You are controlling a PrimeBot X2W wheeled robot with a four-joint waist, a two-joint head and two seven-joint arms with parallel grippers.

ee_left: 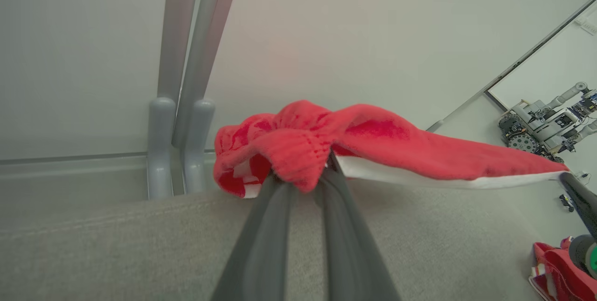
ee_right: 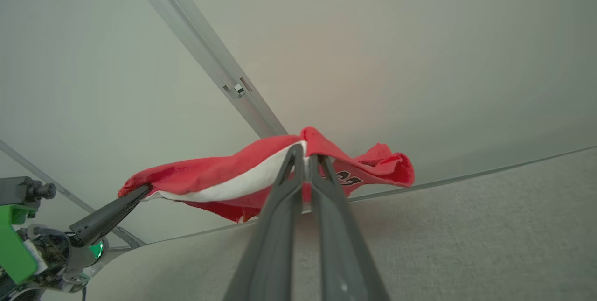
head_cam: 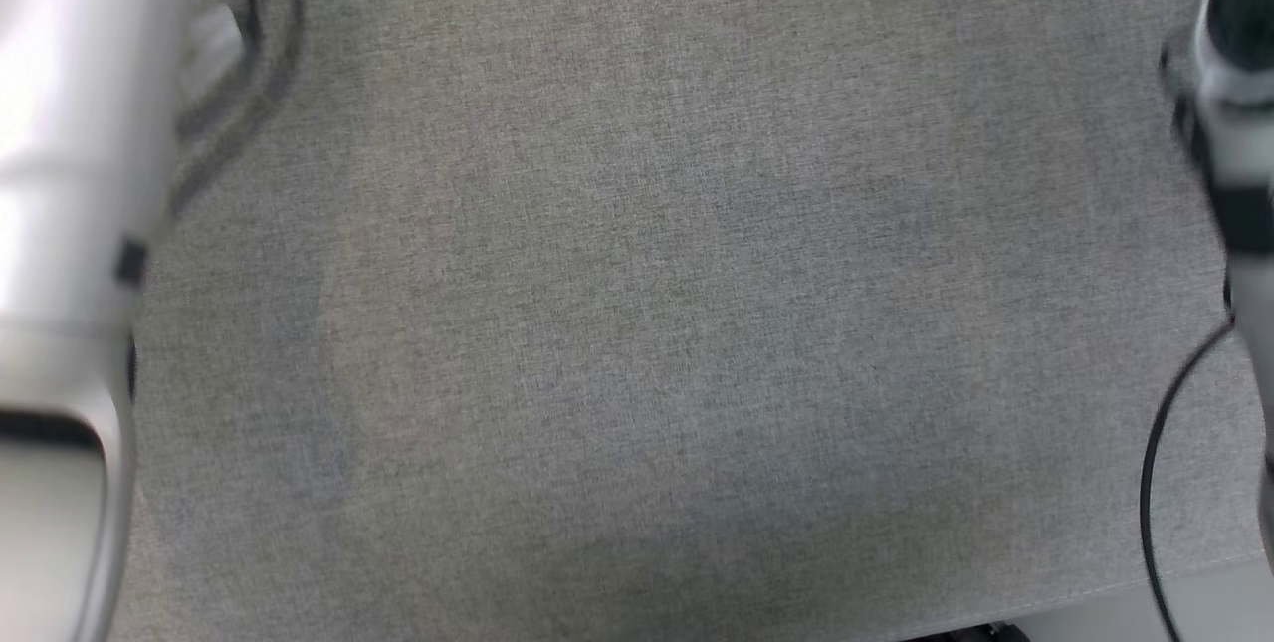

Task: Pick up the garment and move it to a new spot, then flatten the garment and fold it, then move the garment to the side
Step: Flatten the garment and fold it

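Fabric in grey covers the table (head_cam: 637,323); a pale wall (ee_left: 373,35) stands behind. Left gripper (ee_left: 305,175) and right gripper (ee_right: 305,156) each clench the red garment (ee_left: 396,147), holding it stretched between them above the table.

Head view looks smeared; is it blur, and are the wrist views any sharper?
Head view: motion blur, pale forearm smeared, grey surface sharp. Left wrist view: sharp, garment knit crisp at the left gripper. Right wrist view: sharp at the right gripper, even light, no glare.
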